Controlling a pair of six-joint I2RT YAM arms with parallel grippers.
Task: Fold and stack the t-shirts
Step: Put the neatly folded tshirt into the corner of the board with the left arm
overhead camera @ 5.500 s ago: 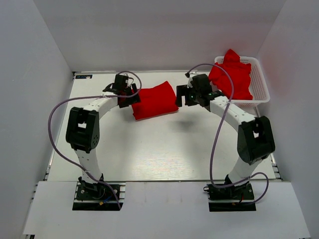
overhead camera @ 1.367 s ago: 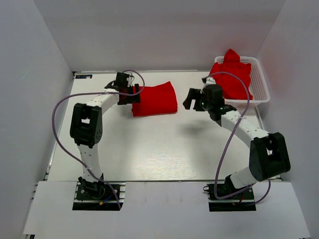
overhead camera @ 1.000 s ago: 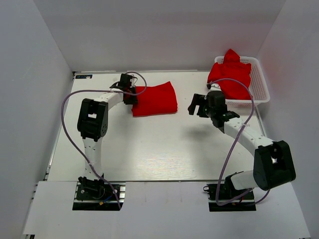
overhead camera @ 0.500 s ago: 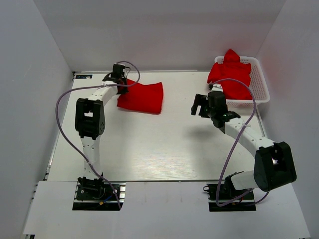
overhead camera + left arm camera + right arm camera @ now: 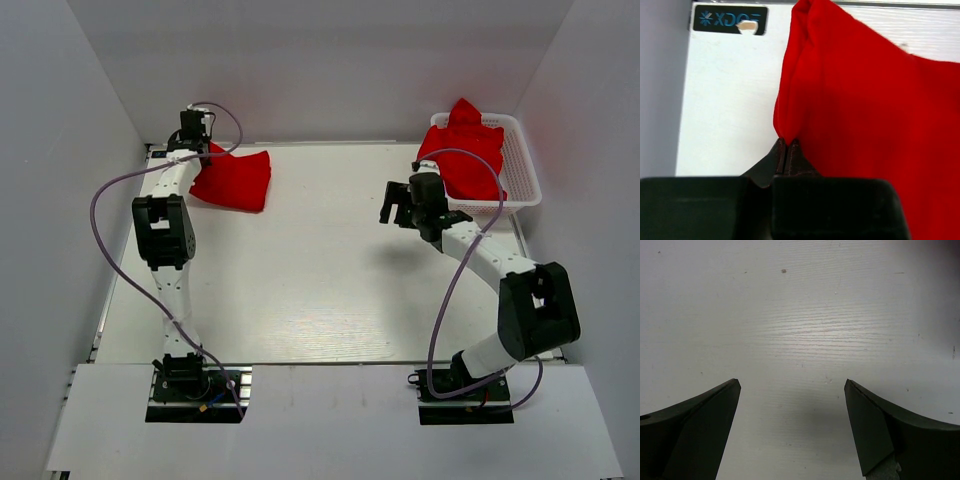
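Left jaws clamped on edge of folded t-shirt (image 5: 865, 125) at far-left corner of surface (image 5: 320, 290); right jaws spread wide, holding nothing.

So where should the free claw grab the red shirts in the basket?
Probably the bunched peak of the t-shirt heap rising above the basket rim, with the open right claw coming down from above: the basket walls block the sides.

place: robot lab | cues: white booth walls (image 5: 330, 70); bolted arm bases (image 5: 195, 385)
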